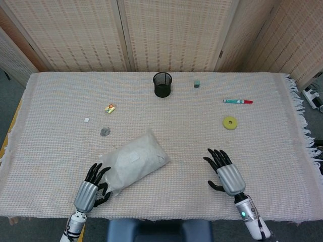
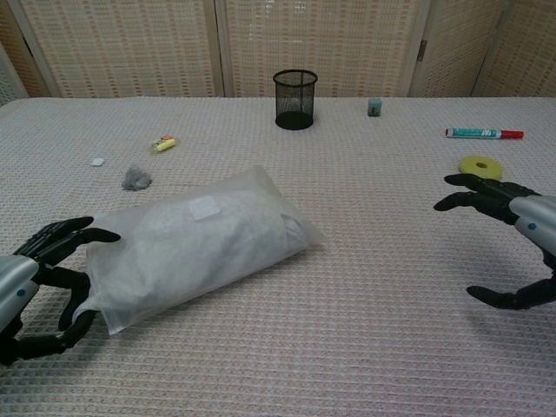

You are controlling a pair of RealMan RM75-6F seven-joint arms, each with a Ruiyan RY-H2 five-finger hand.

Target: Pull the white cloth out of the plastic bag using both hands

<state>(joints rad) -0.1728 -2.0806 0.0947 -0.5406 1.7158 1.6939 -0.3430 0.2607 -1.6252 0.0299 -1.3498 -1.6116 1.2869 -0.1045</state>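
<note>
The tabletop [image 1: 282, 151] is covered in a matt, pale woven cloth with a rough waffle texture and a fringed edge at the right. The plastic bag [image 2: 195, 248] is thin, cloudy film with a dull sheen, wrinkled over the soft white cloth [image 2: 217, 234] inside. The left hand [image 1: 90, 185] and the right hand [image 1: 225, 172] have smooth silver-grey backs and glossy black fingers. The pen cup [image 2: 295, 99] is black wire mesh. The marker [image 1: 237, 101] looks like smooth plastic, and the yellow ring [image 1: 230, 122] is matt. The screens [image 1: 171, 30] behind are of woven, straw-coloured material in wooden frames.
</note>
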